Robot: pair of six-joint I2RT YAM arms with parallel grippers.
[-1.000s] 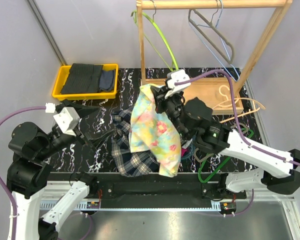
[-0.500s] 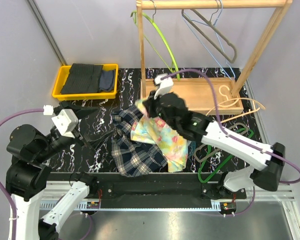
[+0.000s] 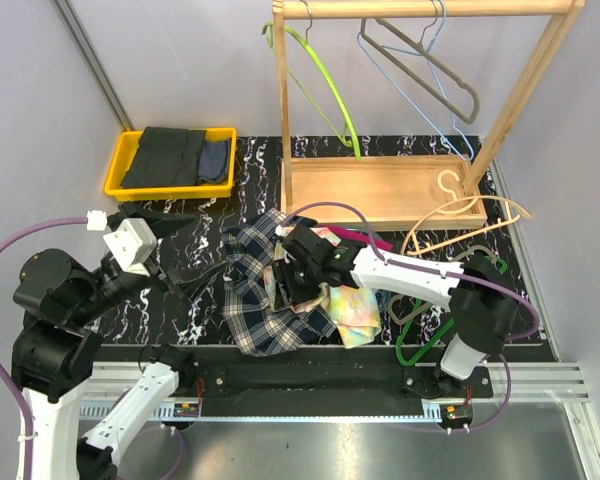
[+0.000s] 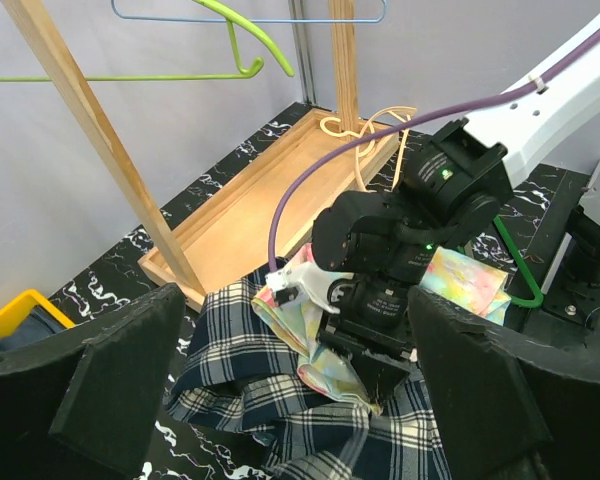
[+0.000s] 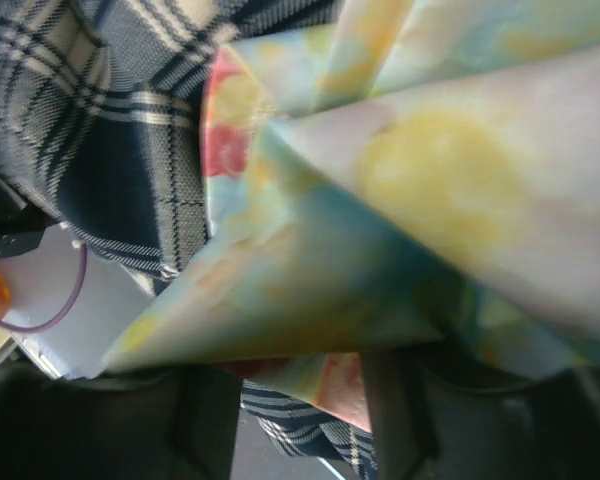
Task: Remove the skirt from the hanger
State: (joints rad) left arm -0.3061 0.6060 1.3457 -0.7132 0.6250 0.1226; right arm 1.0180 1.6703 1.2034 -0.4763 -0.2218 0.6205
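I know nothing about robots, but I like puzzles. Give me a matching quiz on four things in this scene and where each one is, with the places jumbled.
Things:
1. floral skirt
2. plaid cloth
3. yellow tray
4. lime-green hanger

Places:
A. hanging on the wooden rack
B. far left corner of the table, holding dark folded clothes
C. spread on the table in front of the rack
D. crumpled on another garment, at the right end effector

Pairs: 1-D, 2-C, 3-B, 4-A
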